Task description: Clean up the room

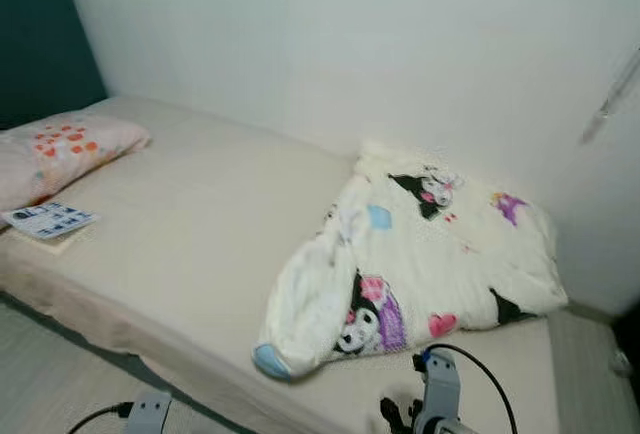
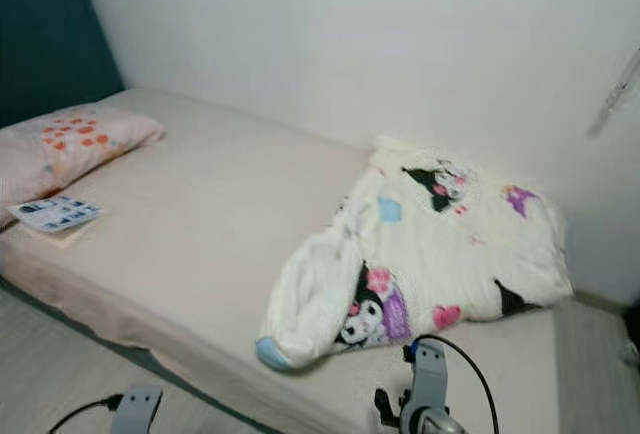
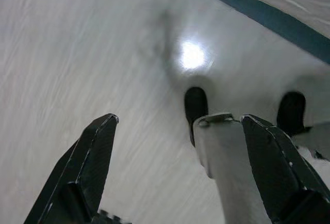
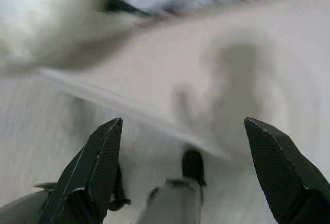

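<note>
A rumpled cartoon-print blanket (image 1: pixel 420 254) lies on the bed (image 1: pixel 200 224) near the wall (pillow (image 1: pixel 60 154) at the head). Both end effectors, left (image 3: pixel 178 131) and right (image 4: pixel 183 133), hang released, empty, the left above the floor (image 3: pixel 77 53), the right above the bed's edge.

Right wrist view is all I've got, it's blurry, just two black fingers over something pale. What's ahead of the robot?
Observer: A bed with a crumpled cartoon-print blanket bunched at the end nearer the right gripper, whose fingers are open.
Operator: Anything else on the bed?
Observer: A pillow with orange spots at the head, and a printed leaflet lying flat beside it.
Operator: And the left arm?
Observer: The left gripper is open, pointing down at the floor by the bed's edge.
</note>
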### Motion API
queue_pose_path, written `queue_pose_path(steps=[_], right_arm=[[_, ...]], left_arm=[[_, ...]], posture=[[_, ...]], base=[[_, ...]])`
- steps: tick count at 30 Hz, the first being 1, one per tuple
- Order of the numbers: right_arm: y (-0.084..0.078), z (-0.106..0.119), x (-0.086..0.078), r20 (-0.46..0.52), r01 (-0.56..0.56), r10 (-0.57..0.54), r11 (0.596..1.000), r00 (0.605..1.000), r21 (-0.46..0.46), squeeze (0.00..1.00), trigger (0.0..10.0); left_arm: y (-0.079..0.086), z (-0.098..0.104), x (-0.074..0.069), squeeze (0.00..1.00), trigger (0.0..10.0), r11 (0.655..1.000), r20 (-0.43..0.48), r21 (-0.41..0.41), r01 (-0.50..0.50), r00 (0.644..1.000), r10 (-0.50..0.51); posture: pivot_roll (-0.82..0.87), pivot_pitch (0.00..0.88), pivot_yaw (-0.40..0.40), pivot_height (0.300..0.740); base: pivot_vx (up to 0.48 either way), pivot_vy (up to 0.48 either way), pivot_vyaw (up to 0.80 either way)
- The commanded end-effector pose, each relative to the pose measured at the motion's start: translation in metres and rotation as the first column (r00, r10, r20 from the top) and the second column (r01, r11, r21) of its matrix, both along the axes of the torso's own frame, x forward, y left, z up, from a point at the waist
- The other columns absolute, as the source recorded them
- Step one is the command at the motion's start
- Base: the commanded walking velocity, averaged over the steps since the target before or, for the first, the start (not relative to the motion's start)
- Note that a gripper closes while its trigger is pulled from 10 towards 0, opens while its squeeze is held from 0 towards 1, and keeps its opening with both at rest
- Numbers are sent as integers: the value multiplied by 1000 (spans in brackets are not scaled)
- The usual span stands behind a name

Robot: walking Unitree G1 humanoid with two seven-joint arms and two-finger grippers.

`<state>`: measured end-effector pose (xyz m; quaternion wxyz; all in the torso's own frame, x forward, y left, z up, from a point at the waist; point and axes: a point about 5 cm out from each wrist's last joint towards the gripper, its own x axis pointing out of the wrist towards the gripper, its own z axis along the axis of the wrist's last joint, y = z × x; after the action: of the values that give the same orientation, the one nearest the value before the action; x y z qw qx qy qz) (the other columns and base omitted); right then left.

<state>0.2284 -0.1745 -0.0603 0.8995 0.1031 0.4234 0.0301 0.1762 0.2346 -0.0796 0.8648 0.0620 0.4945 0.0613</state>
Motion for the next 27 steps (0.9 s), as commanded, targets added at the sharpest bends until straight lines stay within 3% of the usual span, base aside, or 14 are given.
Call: queue_pose_path(steps=[1, 18, 27], right_arm=[[9, 1, 2, 16, -40, 40, 999, 999, 15, 0, 10000], [9, 4, 5, 37, -69, 67, 996, 997, 52, 0, 10000], [7, 1, 1, 19, -61, 61, 998, 998, 25, 0, 10000]], left_arm=[[1, -7, -16, 0, 10000, 1000, -57, -6, -17, 998, 17], [0, -7, -16, 0, 10000, 1000, -62, -9, -6, 998, 5], [0, -8, -17, 0, 10000, 1000, -65, -10, -7, 998, 6]], posture=[[-34, 0, -72, 721], [-47, 0, -71, 721], [-49, 0, -70, 721]], base=[[0, 0, 756], [0, 0, 746], [0, 0, 747]])
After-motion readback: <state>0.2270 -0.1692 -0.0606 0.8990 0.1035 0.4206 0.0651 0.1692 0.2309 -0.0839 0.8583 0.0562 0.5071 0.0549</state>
